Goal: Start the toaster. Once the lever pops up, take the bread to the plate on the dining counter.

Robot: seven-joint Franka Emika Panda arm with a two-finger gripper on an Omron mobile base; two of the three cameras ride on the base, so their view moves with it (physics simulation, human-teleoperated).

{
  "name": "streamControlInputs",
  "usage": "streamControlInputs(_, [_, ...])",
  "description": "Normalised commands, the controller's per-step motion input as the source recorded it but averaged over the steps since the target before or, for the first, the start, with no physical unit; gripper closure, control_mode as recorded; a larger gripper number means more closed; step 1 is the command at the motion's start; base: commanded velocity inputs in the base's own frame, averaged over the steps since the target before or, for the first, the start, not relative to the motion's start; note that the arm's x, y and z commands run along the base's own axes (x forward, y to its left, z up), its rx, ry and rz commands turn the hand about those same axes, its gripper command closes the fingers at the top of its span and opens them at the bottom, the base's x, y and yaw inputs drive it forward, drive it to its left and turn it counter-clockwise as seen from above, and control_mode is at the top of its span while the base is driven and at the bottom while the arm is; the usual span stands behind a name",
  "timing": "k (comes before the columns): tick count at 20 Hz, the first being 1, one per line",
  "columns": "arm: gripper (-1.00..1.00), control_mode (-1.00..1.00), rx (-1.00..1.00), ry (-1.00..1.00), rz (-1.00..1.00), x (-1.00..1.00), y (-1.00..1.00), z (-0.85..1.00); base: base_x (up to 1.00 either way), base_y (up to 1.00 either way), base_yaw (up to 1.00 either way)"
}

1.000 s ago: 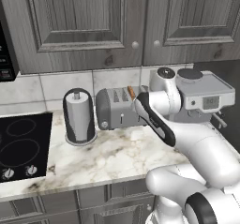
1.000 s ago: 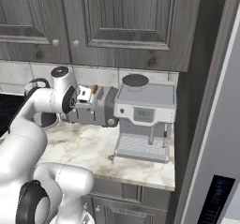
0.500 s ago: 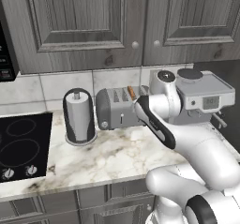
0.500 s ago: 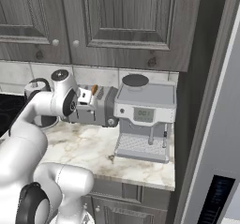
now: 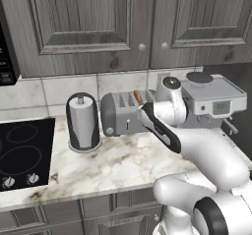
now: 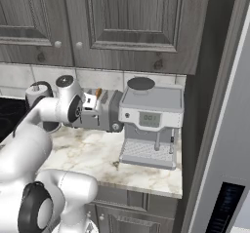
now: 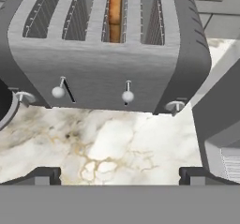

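down at the bottom of the hand view the gripper [image 7: 120, 174] has its two dark tips spread wide apart, one near each lower corner, with nothing between them but bare marble worktop [image 7: 112, 148]. so it's fully open and holding nothing.

just past the tips sits the toaster [image 7: 108, 63], front face toward the camera. two levers poke out of its front, the left lever [image 7: 58, 91] and the right lever [image 7: 127, 95], each with a round ball end, and there's a small round knob at each lower corner (the left one is just beside the dark paper-towel holder [image 7: 5, 105] at the edge). up top the four slots run away from the camera, and the bread [image 7: 115, 13] stands in the third slot from the left, tan with a darker crust, its top edge about level with the slot opening.

from the left base view the toaster [image 5: 123, 112] sits against the tiled wall between the paper-towel holder [image 5: 82, 122] and the silver coffee machine [image 5: 214, 100], with the bread [image 5: 138, 97] showing as a thin brown sliver at the top. the arm's wrist hides the toaster's right end, so the gripper itself is tucked behind it there.

right base view has the same lineup from the other side: toaster [image 6: 103, 114] touching or just beside the coffee machine [image 6: 150, 122], bread [image 6: 98, 93] peeking out on top, grey cabinets [image 6: 132, 22] above.
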Motion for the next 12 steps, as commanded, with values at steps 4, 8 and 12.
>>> streamControlInputs(4, [-1.0, -1.0, -0.01, 0.0, 0.0, 0.38, 0.11, -0.02, 0.0, 0.0, 0.0])
streamControlInputs(8, [-1.0, -1.0, -0.02, -0.02, 0.0, 0.29, 0.16, -0.06, 0.0, 0.0, 0.0])
streamControlInputs(12, [-1.0, -1.0, 0.0, -0.01, 0.0, 0.26, 0.1, -0.07, 0.0, 0.0, 0.0])
